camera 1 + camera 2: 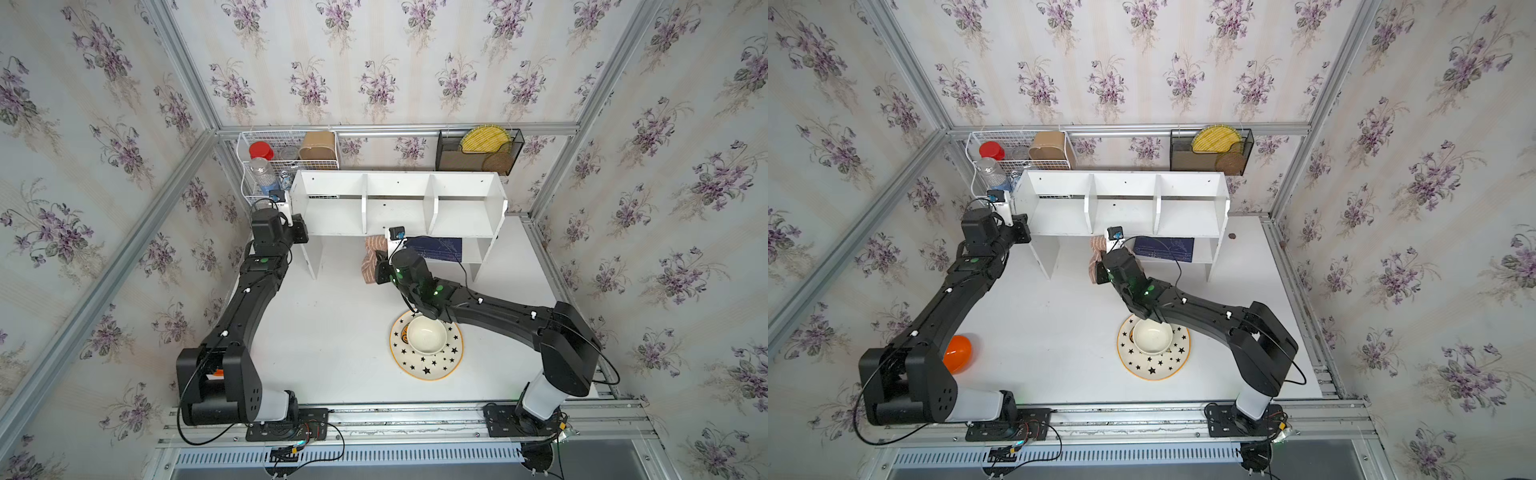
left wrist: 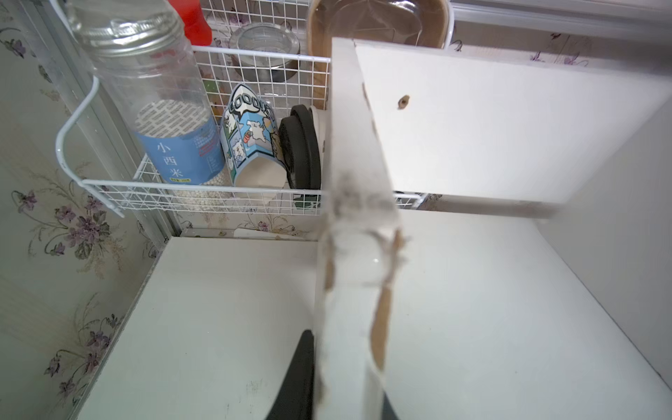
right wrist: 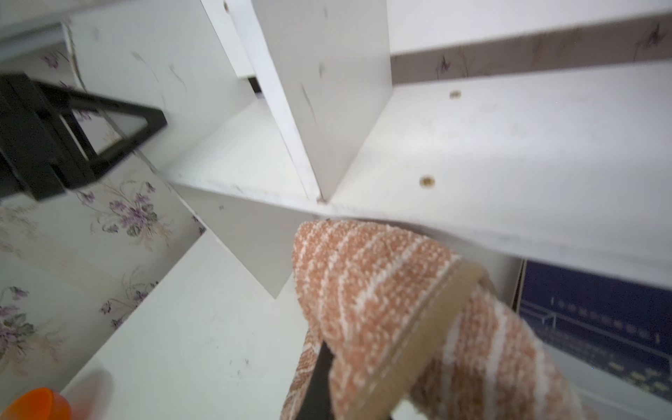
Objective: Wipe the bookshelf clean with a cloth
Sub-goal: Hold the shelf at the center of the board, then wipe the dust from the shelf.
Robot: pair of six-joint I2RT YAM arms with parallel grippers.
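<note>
The cloth (image 3: 382, 291), nubbly pinkish-tan terry with thin white stripes, drapes over the right gripper (image 3: 363, 363), whose jaws pinch it and are mostly buried. Its length runs straight out from the front edge of the bookshelf (image 1: 399, 199), below the left divider. The left gripper (image 1: 300, 233) clamps the chipped white left end panel, fingertips cut off in its wrist view.

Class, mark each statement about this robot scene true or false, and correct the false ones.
1. The right gripper holds the striped cloth. True.
2. The cloth lies inside an upper compartment of the bookshelf. False: it is at the front edge of the shelf board.
3. The left gripper has its jaws on either side of the bookshelf's left side panel. True.
4. The white bowl stands on the bare table. False: it stands on the star-patterned plate.
</note>
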